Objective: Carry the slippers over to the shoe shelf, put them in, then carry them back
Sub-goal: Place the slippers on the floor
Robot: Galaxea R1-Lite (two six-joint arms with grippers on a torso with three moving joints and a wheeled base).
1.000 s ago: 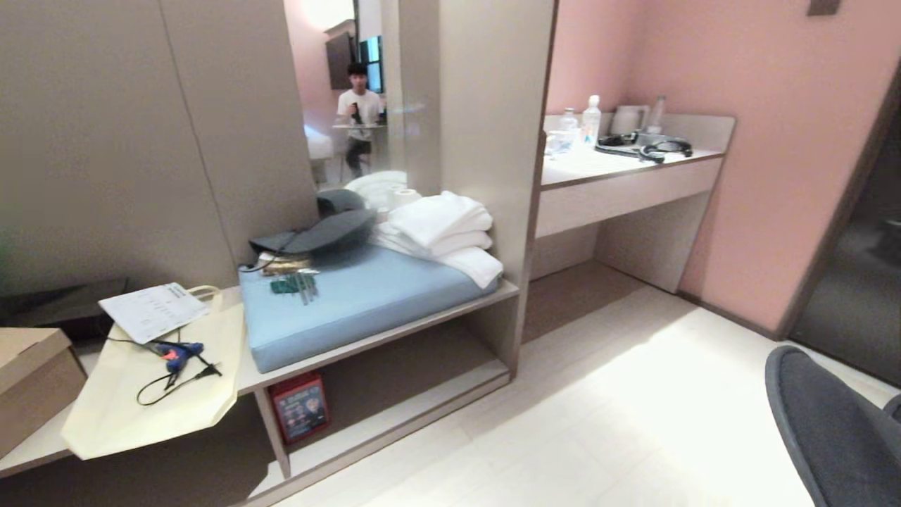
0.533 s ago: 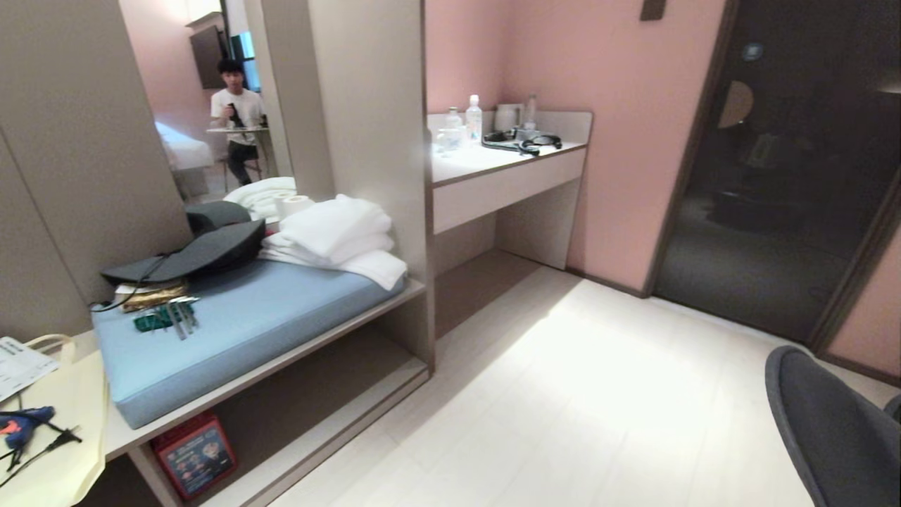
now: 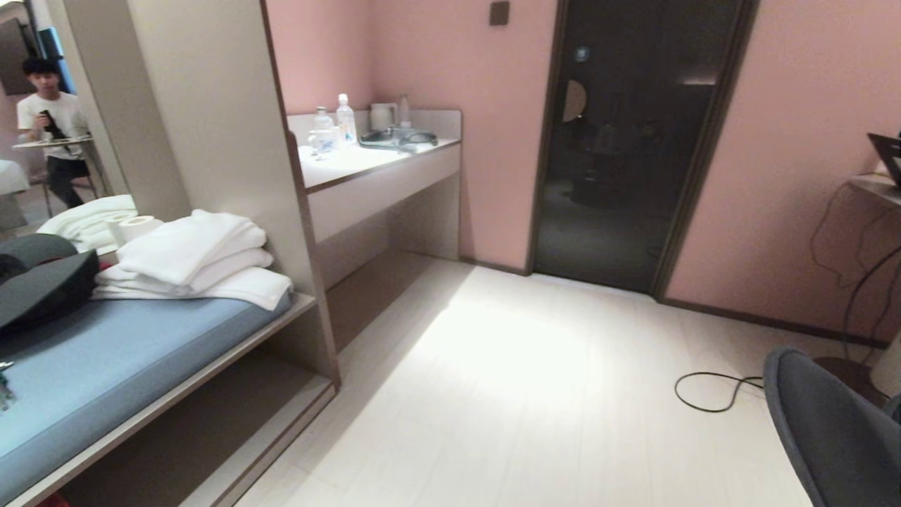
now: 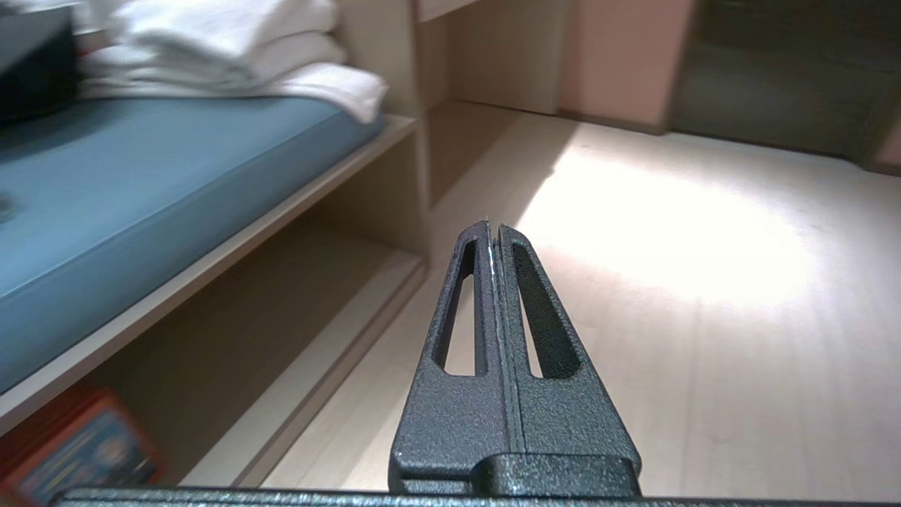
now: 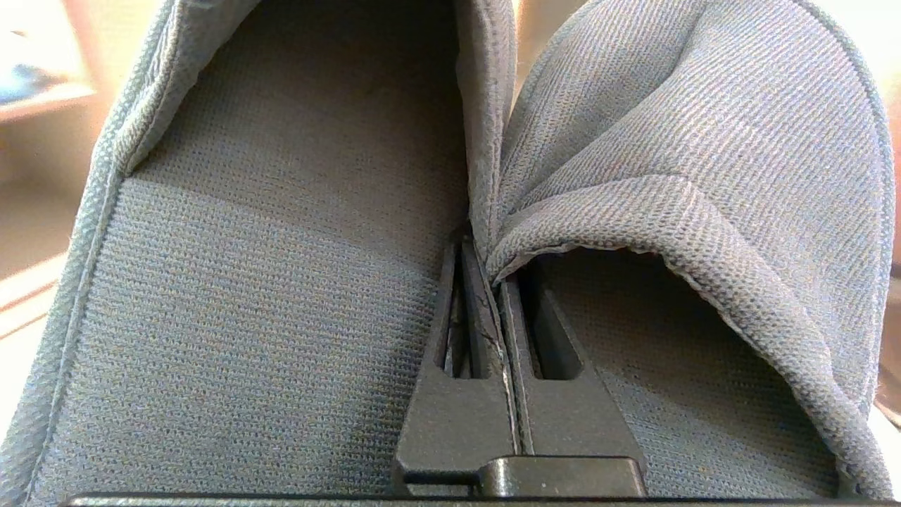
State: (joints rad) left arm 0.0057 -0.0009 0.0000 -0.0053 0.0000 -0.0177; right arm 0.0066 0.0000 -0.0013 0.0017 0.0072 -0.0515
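Right gripper (image 5: 493, 243): jaws pressed together on the inner edges of the slippers (image 5: 281, 282), one slipper on each side of the fingers, both held up off the floor; they fill the right wrist view. In the head view a dark grey rounded shape sits at the lower right corner; cannot tell what it is

Left gripper (image 4: 493, 229): jaws together, nothing between them, pointing steeply down over the pale plank floor (image 3: 535, 394) towards the open end of the shoe shelf (image 3: 211, 429)

Shoe shelf: low cubby under the bench board, at the left of the head view. Bare board inside further along; a red box (image 4: 70, 451) stands in it at the near end, edge only seen

On the bench board: blue cushion (image 3: 105, 366); on it a dark flat hat (image 3: 42, 285) and, nearer the tall side panel, a stack of folded white towels (image 3: 197, 260), one corner hanging over the cushion edge

Floor between robot and shelf: open. A loop of black cable (image 3: 711, 394) lies to the right

Further back: pale desk counter (image 3: 373, 176) beyond the side panel, with bottles (image 3: 344, 120) and a kettle on it; dark door (image 3: 619, 148) in the pink wall

Mirror behind the towels shows a seated person (image 3: 53, 134)
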